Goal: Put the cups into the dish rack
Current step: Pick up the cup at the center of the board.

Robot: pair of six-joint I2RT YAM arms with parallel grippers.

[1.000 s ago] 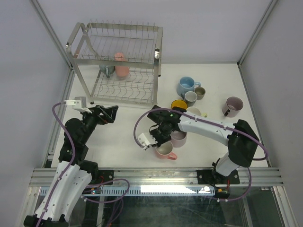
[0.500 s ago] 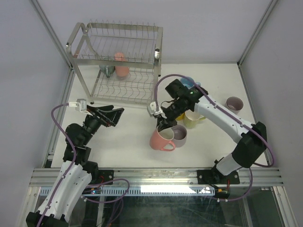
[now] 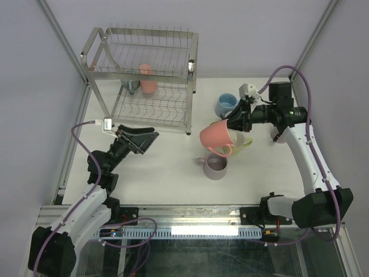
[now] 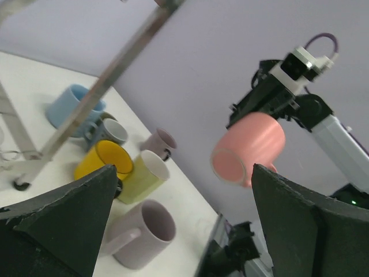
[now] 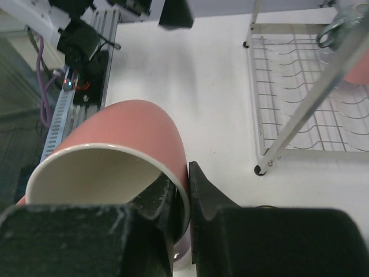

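Note:
My right gripper (image 3: 232,123) is shut on the rim of a salmon pink cup (image 3: 214,136), one finger inside and one outside (image 5: 199,187). The cup hangs tilted in the air above the other cups, mouth towards the right arm. The left wrist view shows it too (image 4: 249,147). My left gripper (image 3: 147,137) stands open and empty, in front of the dish rack (image 3: 144,75). On the rack's lower tier sit a pink cup (image 3: 148,84) and a grey cup (image 3: 131,86). A lilac cup (image 3: 215,167) stands under the held one.
On the table to the right stand a light blue cup (image 3: 226,105), a grey cup (image 4: 112,131), a yellow cup (image 4: 104,158), a pale green cup (image 4: 144,173) and a mauve cup (image 4: 159,141). The rack's near leg (image 5: 262,169) shows in the right wrist view.
The right arm has lifted the pink cup off the table and swung it up and right. The left gripper has risen and turned towards the right arm.

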